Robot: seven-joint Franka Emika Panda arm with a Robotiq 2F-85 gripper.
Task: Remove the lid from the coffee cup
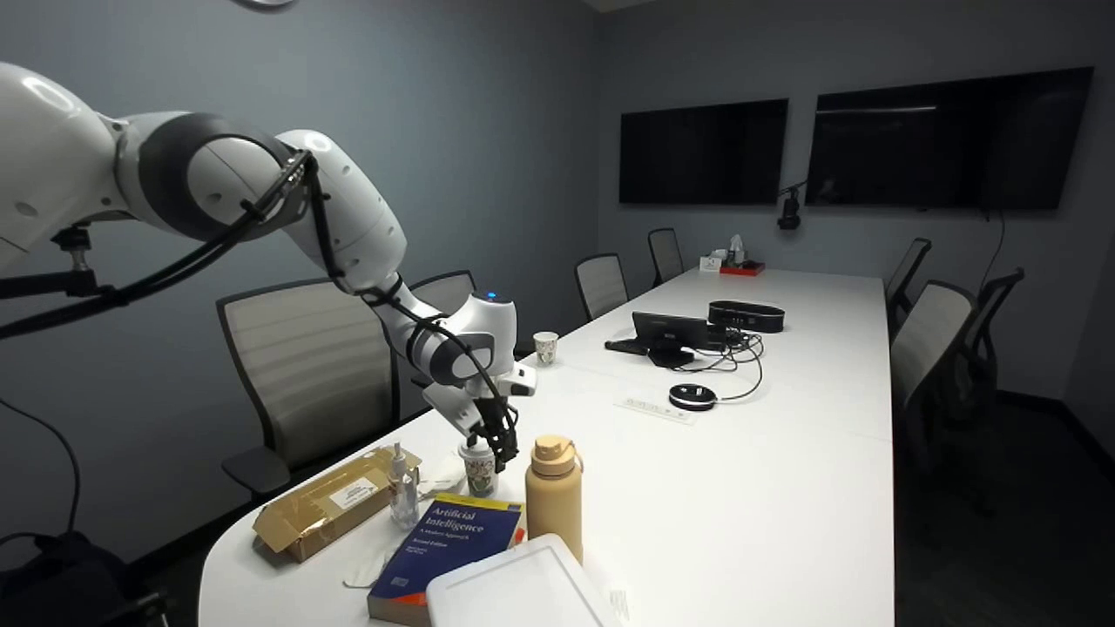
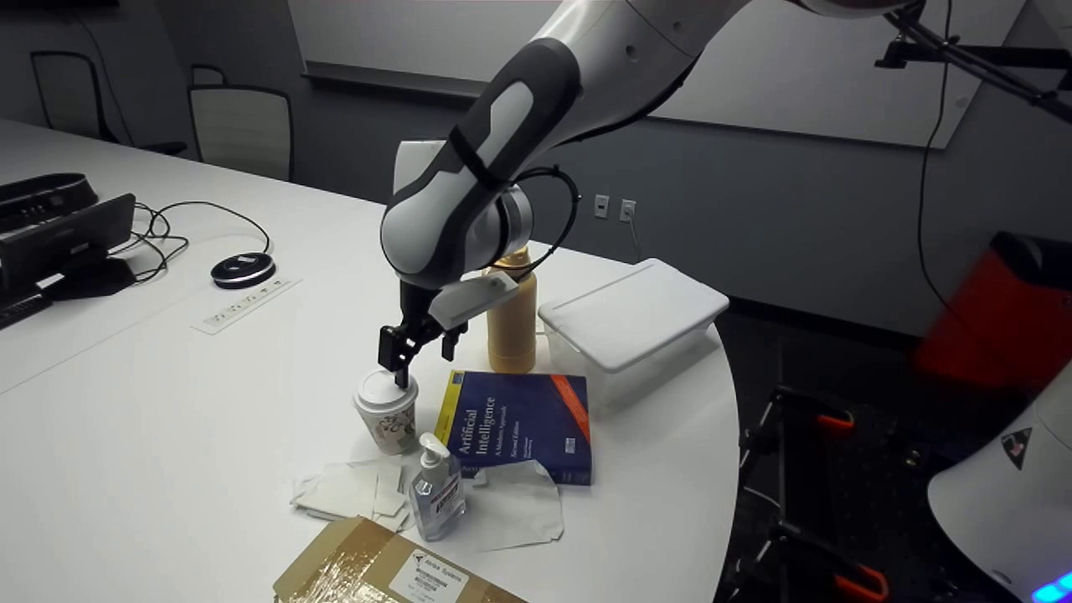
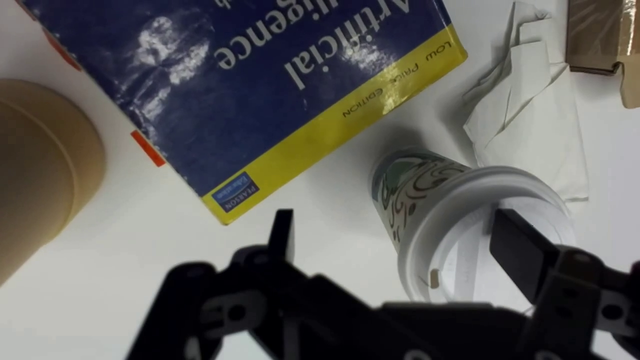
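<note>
Wrist view:
- Claw (image 3: 394, 220): fingers wide apart, nothing held. One fingertip lies across the top of the lid (image 3: 467, 260); whether it touches cannot be told. The other stands over bare desk (image 3: 330, 235) beside the cup (image 3: 410, 187).
- Lid: white, round, seated on the cup.
- Also present: book (image 3: 300, 75), tan bottle (image 3: 45, 170), napkins (image 3: 530, 110), part of a cardboard box (image 3: 595, 35).

In an exterior view:
- Cup: upright on the desk, lid on, near the book and the napkins. Pump bottle (image 2: 437, 498) close by.
- Handling, by estimate: lid light, thin and springy, smooth enough to slip; cup probably paper, soft-walled, easily dented or tipped. Contents hidden.
- Best hold: the lid's raised rim, gripped from opposite sides, above the paper wall.

In an exterior view:
- Cup: below the claw, partly covered by it.
- Spare cup (image 1: 545, 348): farther along the desk, well apart.
- Next move, as judged: centre the claw over the lid, squeeze gently, lift straight; a hard pinch could buckle the cup.
</note>
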